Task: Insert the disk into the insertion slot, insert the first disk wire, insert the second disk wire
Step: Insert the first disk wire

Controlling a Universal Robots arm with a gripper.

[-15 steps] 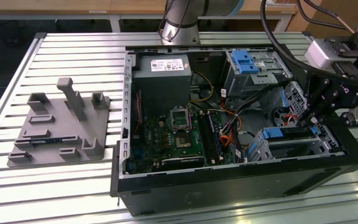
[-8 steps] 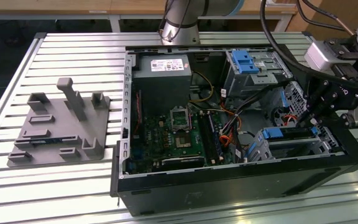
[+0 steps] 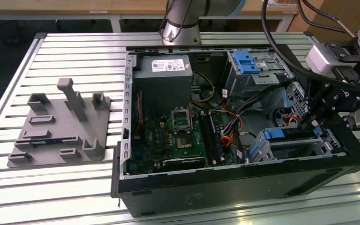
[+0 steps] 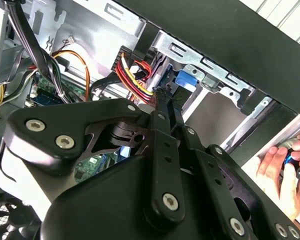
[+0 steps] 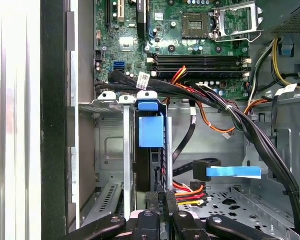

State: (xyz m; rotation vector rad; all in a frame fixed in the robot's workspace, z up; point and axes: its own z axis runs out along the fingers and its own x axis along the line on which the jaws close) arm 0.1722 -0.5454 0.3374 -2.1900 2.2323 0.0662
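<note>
Claw (image 4: 166,96) grips the red-and-yellow wire (image 4: 135,80) by its plug, aimed at the disk (image 5: 151,131) seated in the slot (image 5: 109,147).

Robotics lab bench, slatted aluminium table (image 3: 73,51); opened computer case (image 3: 230,187) (motherboard (image 3: 180,136) bare), grey fixture plate (image 3: 48,140)
</note>
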